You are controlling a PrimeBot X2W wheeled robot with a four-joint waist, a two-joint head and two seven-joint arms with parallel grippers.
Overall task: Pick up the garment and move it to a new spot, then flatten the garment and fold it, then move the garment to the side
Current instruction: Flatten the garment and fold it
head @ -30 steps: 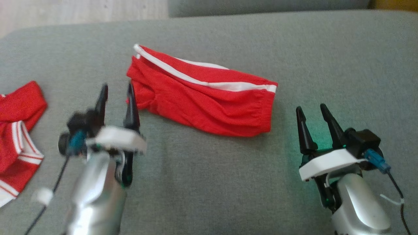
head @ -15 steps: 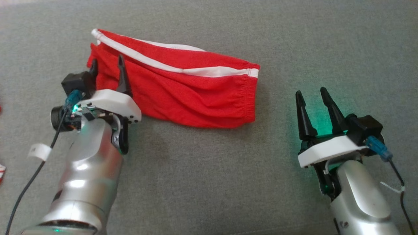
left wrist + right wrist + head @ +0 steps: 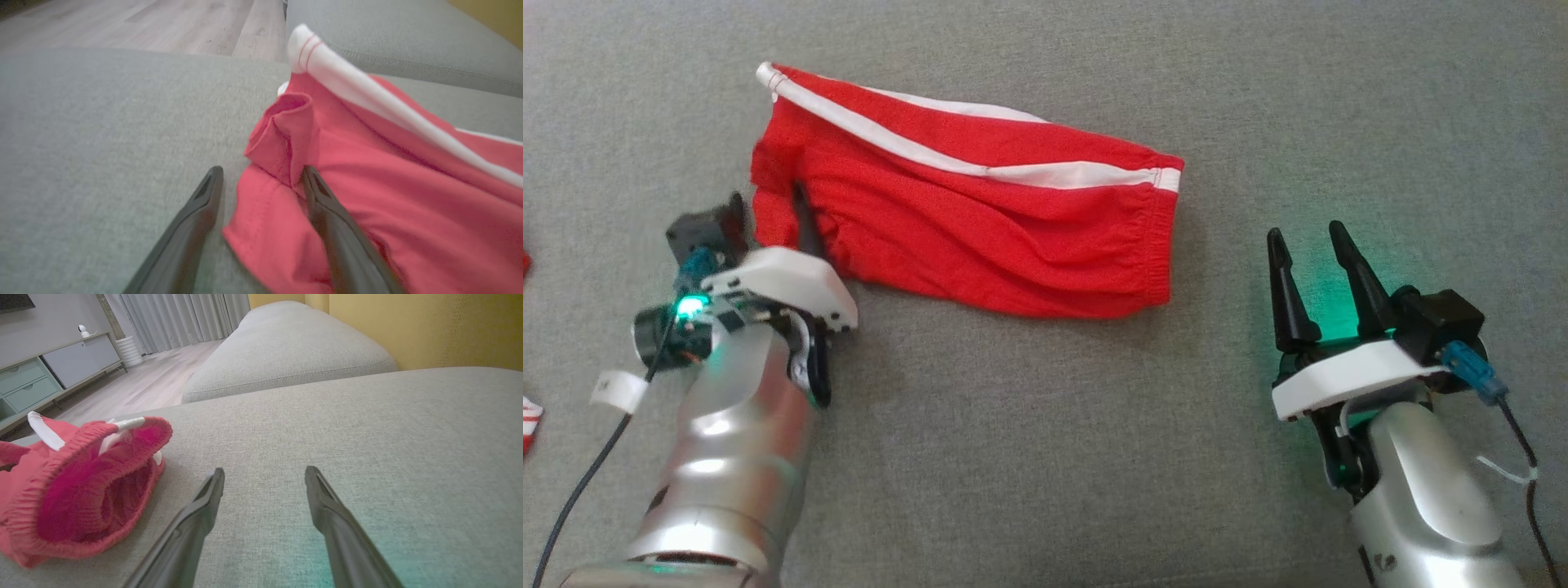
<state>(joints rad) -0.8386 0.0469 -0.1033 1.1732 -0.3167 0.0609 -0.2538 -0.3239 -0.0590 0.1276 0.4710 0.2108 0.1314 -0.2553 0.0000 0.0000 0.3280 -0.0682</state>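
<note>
Left end effector [image 3: 262, 171], jaws apart, has reached the red shorts [image 3: 980, 229]' edge, ready to pinch; right end effector [image 3: 1307, 230] idles, jaws apart.

Red garment [image 3: 980, 220] with white stripes on grey cushion [image 3: 1045, 457].

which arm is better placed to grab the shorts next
Left. The left gripper is open, its fingers straddling an edge of the shorts, one over the cloth. The right gripper, also open, hangs over bare sofa, apart from the shorts.
</note>
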